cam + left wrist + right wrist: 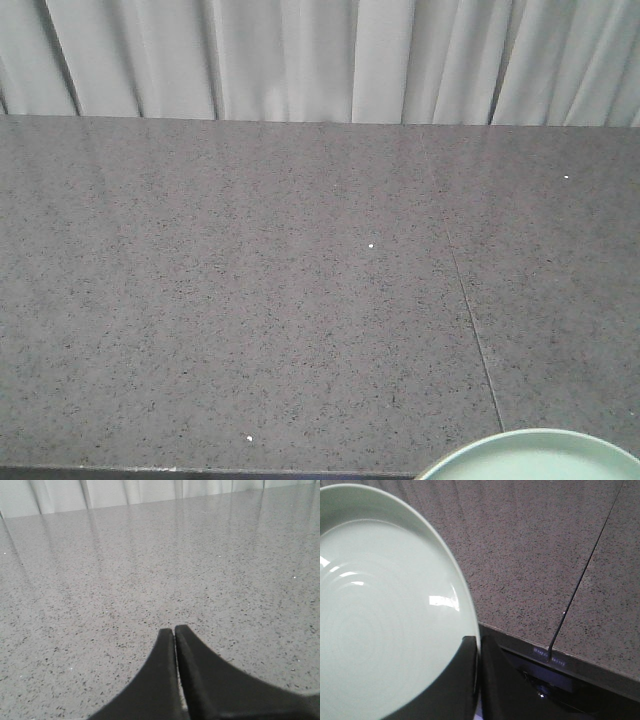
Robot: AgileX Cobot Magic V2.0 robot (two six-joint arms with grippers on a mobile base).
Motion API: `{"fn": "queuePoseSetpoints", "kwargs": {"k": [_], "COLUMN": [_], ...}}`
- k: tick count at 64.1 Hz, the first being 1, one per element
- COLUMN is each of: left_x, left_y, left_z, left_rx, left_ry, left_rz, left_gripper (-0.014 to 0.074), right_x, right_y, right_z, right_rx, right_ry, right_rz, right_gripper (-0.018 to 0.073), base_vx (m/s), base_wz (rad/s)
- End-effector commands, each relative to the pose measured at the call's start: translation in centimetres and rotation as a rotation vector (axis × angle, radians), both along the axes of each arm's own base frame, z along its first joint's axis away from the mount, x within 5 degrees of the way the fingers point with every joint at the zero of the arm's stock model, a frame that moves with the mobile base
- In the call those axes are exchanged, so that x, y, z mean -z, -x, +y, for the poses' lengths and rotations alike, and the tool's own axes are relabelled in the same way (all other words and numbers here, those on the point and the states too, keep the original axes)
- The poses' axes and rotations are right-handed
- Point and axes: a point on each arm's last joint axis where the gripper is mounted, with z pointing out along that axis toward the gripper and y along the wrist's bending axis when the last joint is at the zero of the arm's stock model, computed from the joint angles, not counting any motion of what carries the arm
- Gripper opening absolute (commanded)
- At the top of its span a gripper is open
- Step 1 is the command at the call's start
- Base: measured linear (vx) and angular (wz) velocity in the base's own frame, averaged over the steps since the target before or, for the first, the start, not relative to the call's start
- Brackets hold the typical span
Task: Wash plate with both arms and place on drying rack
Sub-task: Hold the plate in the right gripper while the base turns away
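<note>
Plate (385, 605) pinched at its rim by our right gripper (477, 647), near the front edge of the grey counter (530, 555), our left gripper (174, 631) pressed together over the counter

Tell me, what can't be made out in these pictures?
Plate: front view shows only a rim sliver, cut by the bottom edge; right wrist view crops it left and below.
Drying rack: in no view.
Right gripper: its body cut by the bottom edge.
Left gripper: likewise.
</note>
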Motion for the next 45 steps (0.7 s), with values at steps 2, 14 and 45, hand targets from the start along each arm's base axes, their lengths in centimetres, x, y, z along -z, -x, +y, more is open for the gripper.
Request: {"fn": "queuePoseSetpoints", "kwargs": {"k": [2,14,45], "left_x": [-1.56,-1.56,-1.56], "left_y": [0.05,0.05,0.05], "left_z": [0.00,0.00,0.00], "left_rx": [0.001,0.001,0.001], "left_ry": [0.013,0.013,0.013], "left_rz": [-0.109,-0.109,-0.109], "left_gripper": [-0.0006,-0.0006,-0.0006], "right_x": [-1.23,-1.23,-1.22], "right_y": [-0.36,-0.36,-0.35], "right_z": [0.11,0.11,0.12], "right_rx": [0.018,0.018,0.017], "right_ry": [-0.050,-0.050,-0.050], "right_rz": [-0.061,-0.061,-0.059], "right_gripper": [-0.0004,-0.0004,-0.0004], "base_vx": [0.00,0.00,0.00], "base_wz": [0.00,0.00,0.00]}}
